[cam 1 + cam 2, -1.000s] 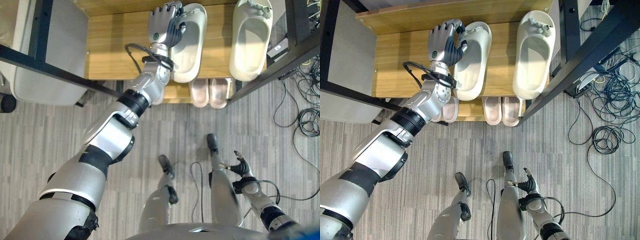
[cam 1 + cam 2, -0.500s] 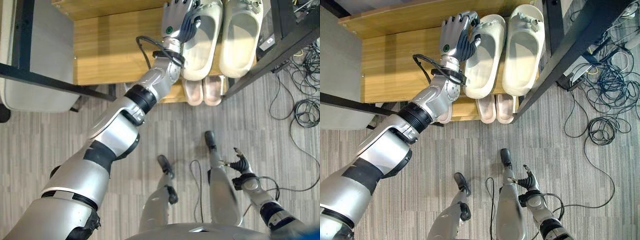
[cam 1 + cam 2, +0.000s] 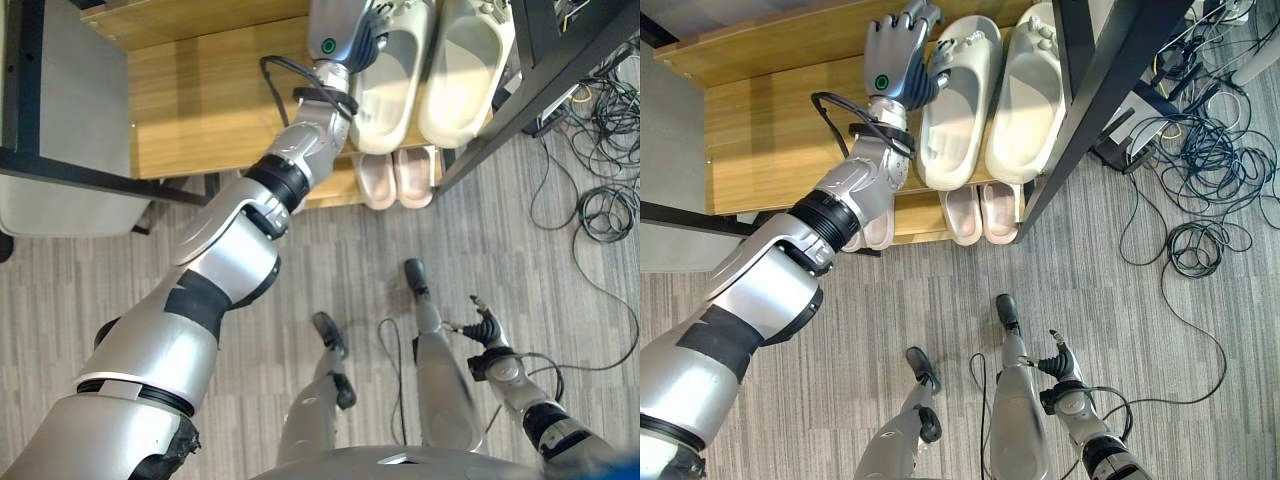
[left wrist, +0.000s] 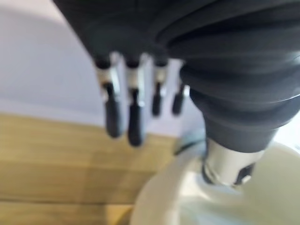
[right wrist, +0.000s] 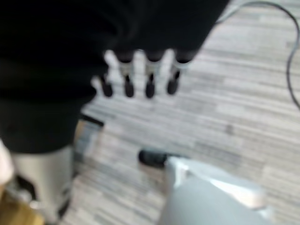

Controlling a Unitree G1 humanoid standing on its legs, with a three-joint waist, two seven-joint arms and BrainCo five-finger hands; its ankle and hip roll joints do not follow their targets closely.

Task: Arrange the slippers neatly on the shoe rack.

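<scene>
Two cream slippers lie side by side, toes to the back, on the wooden top shelf (image 3: pixel 780 130) of the shoe rack: the left one (image 3: pixel 958 105) and the right one (image 3: pixel 1025 95) almost touch. My left hand (image 3: pixel 892 62) is on the left slipper's left side, back of the hand up, thumb against the slipper's rim (image 4: pixel 187 197) and fingers (image 4: pixel 133 117) half bent over the wood, holding nothing. My right hand (image 3: pixel 486 330) hangs low at my side over the floor with its fingers (image 5: pixel 150 82) relaxed and empty.
Two pink slippers (image 3: pixel 980 212) sit on the lower shelf, with another pink pair (image 3: pixel 870 230) partly hidden beside my forearm. A black metal frame (image 3: pixel 1090 110) crosses the rack's right end. Cables (image 3: pixel 1190 250) lie on the floor at the right. A grey piece of furniture stands left.
The left hand has slid the left cream slipper to the right, closing the wide gap to the right slipper. The camera has shifted too. The right hand has stayed put.
</scene>
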